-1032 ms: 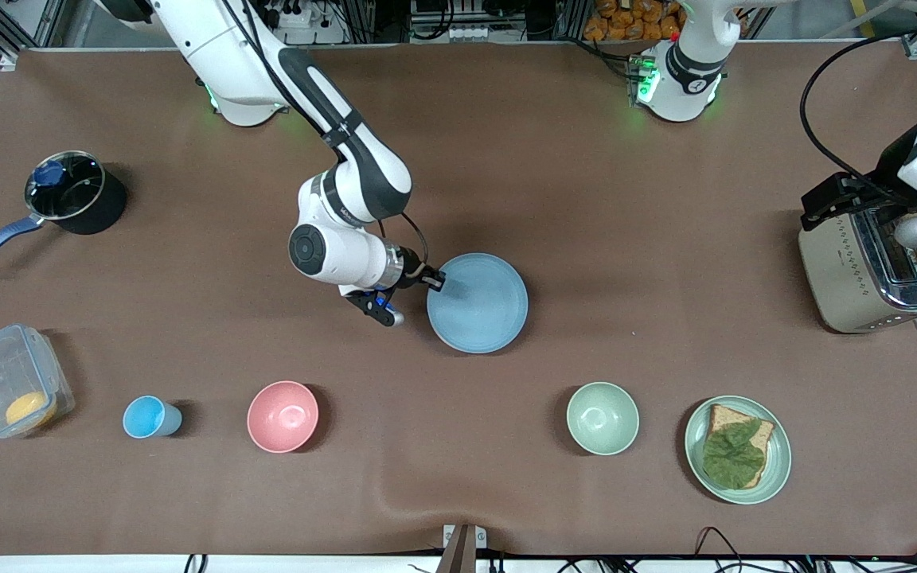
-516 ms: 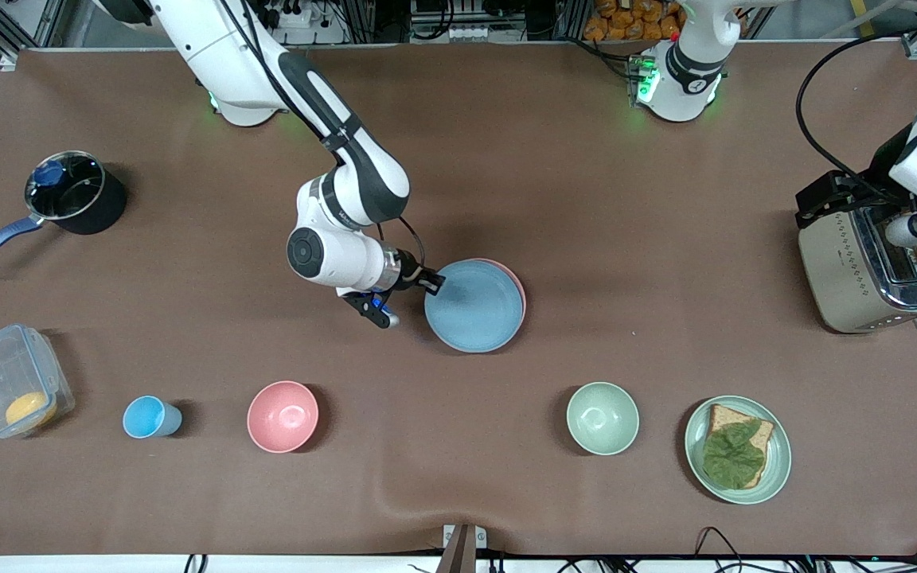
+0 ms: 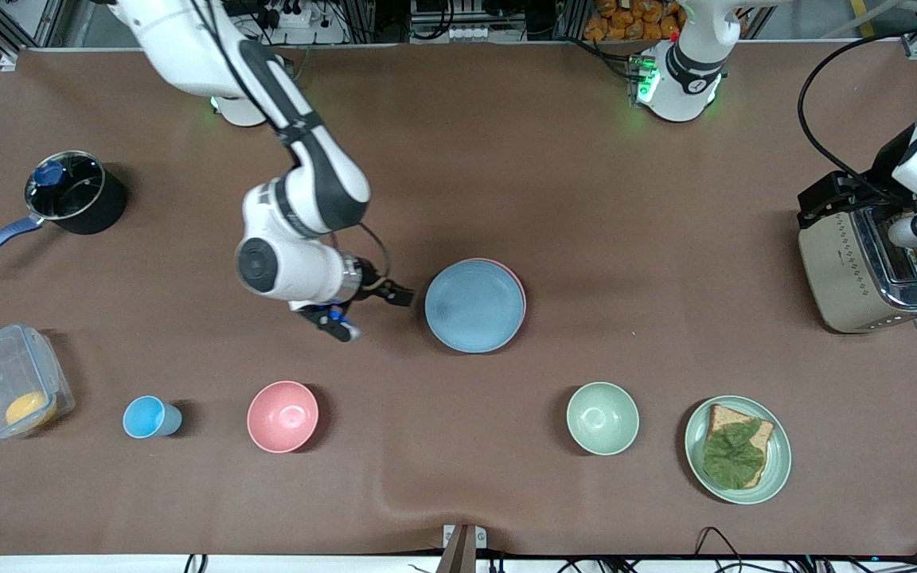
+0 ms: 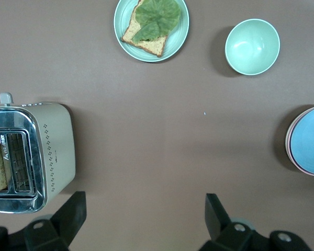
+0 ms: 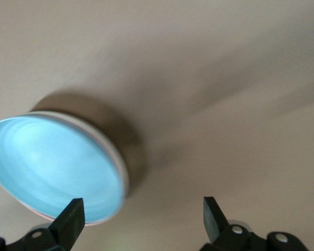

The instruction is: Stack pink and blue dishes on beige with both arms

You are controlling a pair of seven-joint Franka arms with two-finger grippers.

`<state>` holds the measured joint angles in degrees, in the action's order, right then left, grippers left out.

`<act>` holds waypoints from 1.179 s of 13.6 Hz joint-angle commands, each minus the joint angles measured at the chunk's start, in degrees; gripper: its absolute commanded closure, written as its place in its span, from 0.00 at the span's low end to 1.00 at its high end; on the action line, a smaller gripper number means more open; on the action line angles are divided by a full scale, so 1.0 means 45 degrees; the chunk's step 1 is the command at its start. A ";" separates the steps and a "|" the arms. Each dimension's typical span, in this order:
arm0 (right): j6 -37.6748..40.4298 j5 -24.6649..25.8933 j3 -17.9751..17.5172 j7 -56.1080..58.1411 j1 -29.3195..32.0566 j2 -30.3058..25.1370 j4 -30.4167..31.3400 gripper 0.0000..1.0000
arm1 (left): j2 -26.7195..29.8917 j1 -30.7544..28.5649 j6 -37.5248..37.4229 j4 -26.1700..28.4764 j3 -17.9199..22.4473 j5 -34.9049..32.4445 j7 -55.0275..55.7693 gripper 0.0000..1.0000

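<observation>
The light blue plate lies on the pale pink plate, of which only a thin rim shows at the edge toward the left arm's end. No beige plate shows; anything under the stack is hidden. My right gripper is open just beside the blue plate, toward the right arm's end, holding nothing. Its wrist view has the blue plate close by the open right gripper. My left gripper is open and empty above the table beside the toaster, with the blue plate far off.
Nearer the front camera stand a blue cup, a deep pink bowl, a green bowl and a green plate with bread and a leaf. A pot and a lidded box are at the right arm's end.
The right gripper let go of the blue plate and drew back toward the right arm's end. The blue plate shifted slightly, baring the pink rim. The left arm stayed put.
</observation>
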<state>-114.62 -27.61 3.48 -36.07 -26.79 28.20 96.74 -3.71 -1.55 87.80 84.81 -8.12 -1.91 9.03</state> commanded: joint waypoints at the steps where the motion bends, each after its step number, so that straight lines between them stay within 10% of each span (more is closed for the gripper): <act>1: 0.1851 0.0666 0.0164 0.2750 0.1728 -0.0931 -0.0032 0.00 | 0.0063 -0.0144 -0.0136 0.0040 -0.0109 0.0288 -0.0289 0.00; 6: 0.4216 0.2635 0.0243 0.7992 0.4915 -0.2882 -0.0032 0.00 | -0.0016 -0.0183 -0.0136 0.0021 -0.0109 0.0307 -0.0308 0.00; 9: 0.4980 0.5034 0.0204 0.8599 0.5035 -0.4775 -0.0032 0.00 | -0.0016 -0.0203 -0.0136 0.0021 -0.0090 0.0288 -0.0308 0.00; 16: 0.7657 0.6505 0.0048 0.9906 0.4918 -0.6189 -0.2081 0.00 | -0.0016 -0.0222 -0.0136 0.0021 -0.0090 0.0288 -0.0308 0.00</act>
<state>-82.23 -0.79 3.88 5.97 -4.48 -0.63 90.82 -4.12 -1.84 87.75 84.99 -8.18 -1.91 9.03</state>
